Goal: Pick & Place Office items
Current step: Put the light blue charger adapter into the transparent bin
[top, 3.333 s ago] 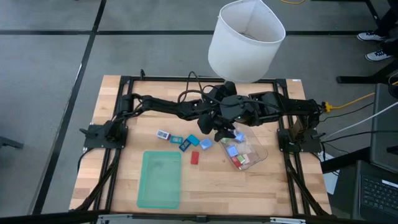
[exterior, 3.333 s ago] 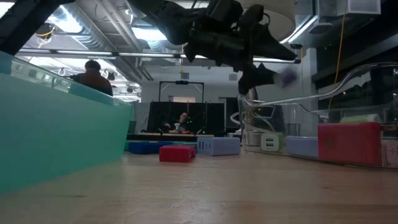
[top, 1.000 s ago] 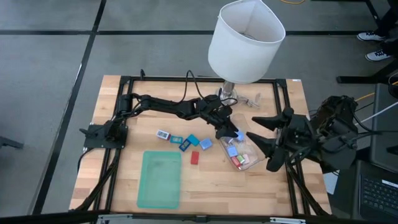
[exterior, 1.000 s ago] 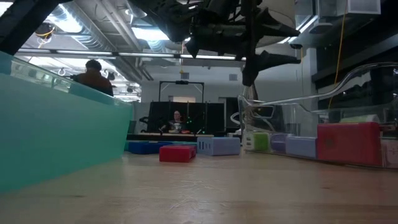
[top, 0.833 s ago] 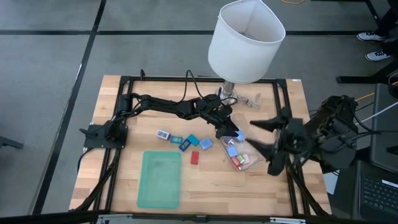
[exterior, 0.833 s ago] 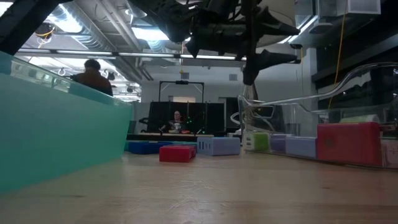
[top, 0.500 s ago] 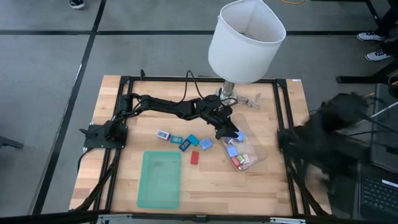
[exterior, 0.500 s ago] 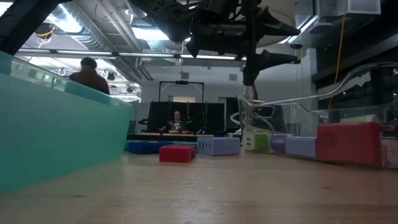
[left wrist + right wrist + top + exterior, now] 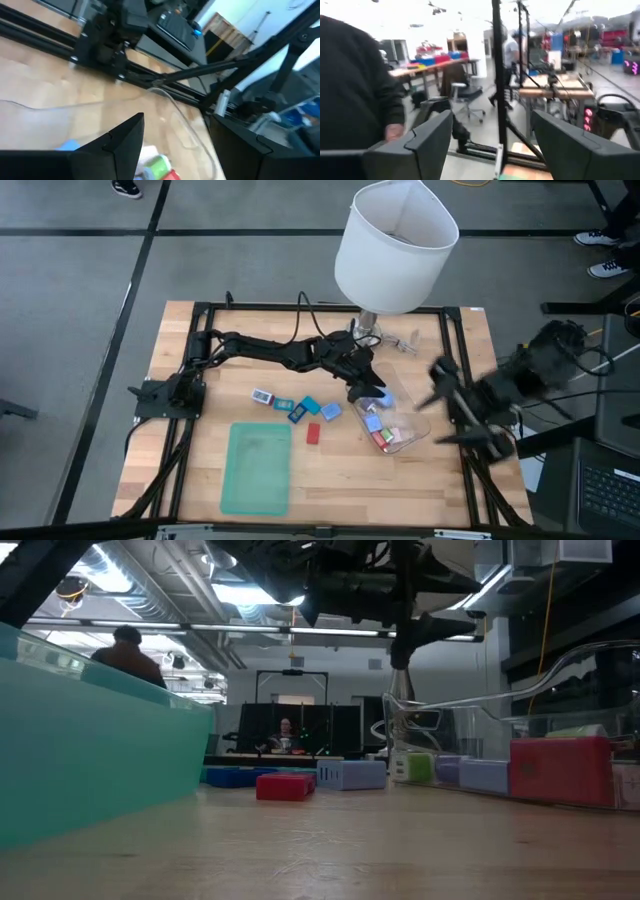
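My left gripper (image 9: 368, 392) (image 9: 415, 640) hangs open over the far left part of the clear tub (image 9: 412, 423), touching nothing. In the left wrist view its fingers stand apart (image 9: 177, 125) above the tub's rim (image 9: 176, 107), with a green and a red piece (image 9: 159, 167) below. The tub holds several office items, among them a blue one (image 9: 372, 422) and a red one (image 9: 381, 440). More lie on the table left of the tub: a white one (image 9: 262, 395), a teal one (image 9: 283, 402), blue ones (image 9: 311, 406) and a red one (image 9: 313, 433) (image 9: 285, 786). My right gripper (image 9: 452, 408) (image 9: 492, 120) is open and blurred at the table's right edge.
A flat green tray (image 9: 257, 468) (image 9: 90, 740) lies on the near left part of the table. A white lampshade (image 9: 395, 245) stands high over the far edge. Black frame rails (image 9: 455, 395) run along the table's sides. People (image 9: 355, 95) show in the room beyond.
My right arm has swung about beside the table's right edge, first away from the tub and off to the right, then partly back, with its fingers staying open. My left gripper has kept its place over the tub.
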Tool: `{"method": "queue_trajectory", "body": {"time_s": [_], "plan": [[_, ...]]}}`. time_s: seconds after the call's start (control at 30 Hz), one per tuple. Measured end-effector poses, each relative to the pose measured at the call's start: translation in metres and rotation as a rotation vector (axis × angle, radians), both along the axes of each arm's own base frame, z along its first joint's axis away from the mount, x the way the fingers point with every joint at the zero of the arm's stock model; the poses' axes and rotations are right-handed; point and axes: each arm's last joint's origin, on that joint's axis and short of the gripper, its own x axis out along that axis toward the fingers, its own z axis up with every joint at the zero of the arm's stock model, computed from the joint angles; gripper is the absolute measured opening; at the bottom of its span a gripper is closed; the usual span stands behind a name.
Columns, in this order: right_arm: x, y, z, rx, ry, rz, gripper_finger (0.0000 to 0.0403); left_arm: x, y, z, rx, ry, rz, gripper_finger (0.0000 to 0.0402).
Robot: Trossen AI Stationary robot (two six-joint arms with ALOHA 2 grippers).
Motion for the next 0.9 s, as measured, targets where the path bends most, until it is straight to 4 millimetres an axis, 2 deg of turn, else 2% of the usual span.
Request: {"method": "queue_trajectory", "body": {"time_s": [0.13,0.23,0.3,0.4,0.53,0.9], "plan": [[-0.023,-0.008,-0.032,0.087,-0.042,-0.079,0.0279,-0.003,-0.001,-0.003,0.126,0.047,0.064,0.0221],[-0.029,-0.014,-0.06,0.166,-0.003,-0.119,0.0279,-0.011,-0.01,-0.001,0.394,0.153,0.169,0.0221],[-0.033,-0.018,-0.068,0.217,-0.025,-0.109,0.0279,-0.017,-0.018,0.002,0.589,0.231,0.222,0.0221],[-0.041,-0.025,-0.072,0.252,-0.063,-0.091,0.0279,-0.02,-0.03,0.008,0.791,0.26,0.274,0.0221],[-0.048,-0.031,-0.068,0.266,-0.088,-0.084,0.0279,-0.021,-0.039,0.017,0.855,0.242,0.322,0.0221],[-0.058,-0.04,-0.063,0.284,-0.123,-0.061,0.0279,-0.03,-0.073,0.012,1.165,0.39,0.465,0.0221]]}}
